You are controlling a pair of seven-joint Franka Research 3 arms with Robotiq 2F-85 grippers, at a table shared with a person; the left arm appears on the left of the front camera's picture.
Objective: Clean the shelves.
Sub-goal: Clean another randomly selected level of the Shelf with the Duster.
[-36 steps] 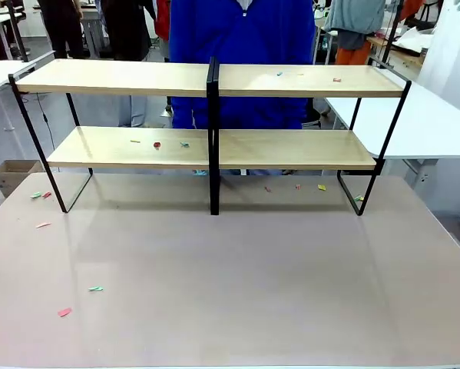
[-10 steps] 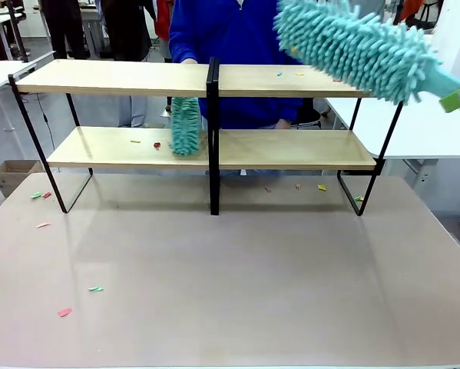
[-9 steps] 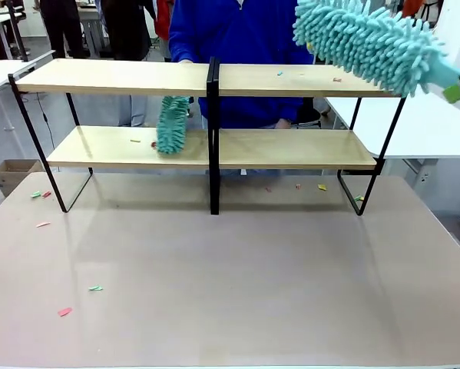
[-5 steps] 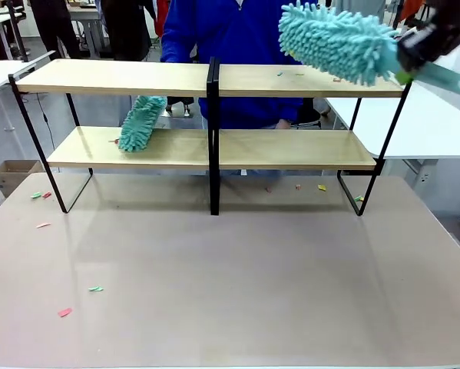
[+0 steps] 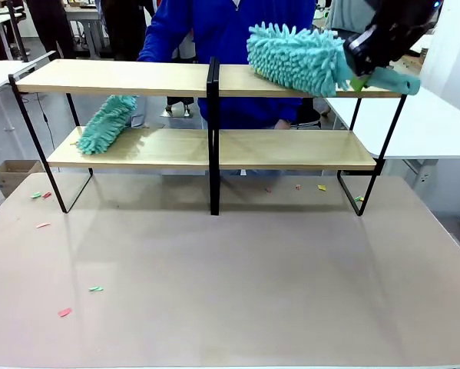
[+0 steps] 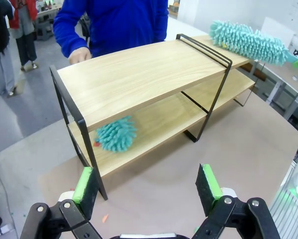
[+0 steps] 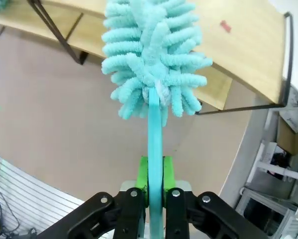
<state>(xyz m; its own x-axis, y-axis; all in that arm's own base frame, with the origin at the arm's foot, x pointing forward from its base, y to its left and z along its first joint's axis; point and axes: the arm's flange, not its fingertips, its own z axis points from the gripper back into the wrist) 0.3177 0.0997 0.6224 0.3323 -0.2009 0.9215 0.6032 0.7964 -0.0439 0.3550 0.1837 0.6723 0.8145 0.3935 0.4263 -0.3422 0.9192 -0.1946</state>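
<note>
Light-wood shelves (image 5: 114, 78) stand at the far side of the table (image 5: 253, 292). The right gripper (image 7: 155, 173) is clenched on the handle of a teal duster (image 5: 295, 56), whose head appears to rest on the top board, right of the post. The left gripper (image 6: 146, 181) hangs released above the table. A second duster (image 5: 107, 124) is on the lower board's left end.

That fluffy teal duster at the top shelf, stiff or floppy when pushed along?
Probably soft: the duster has loose fluffy strands that should squash against the top shelf. Likely light, and its thin flat handle, pinched in the right claw, may flex.
</note>
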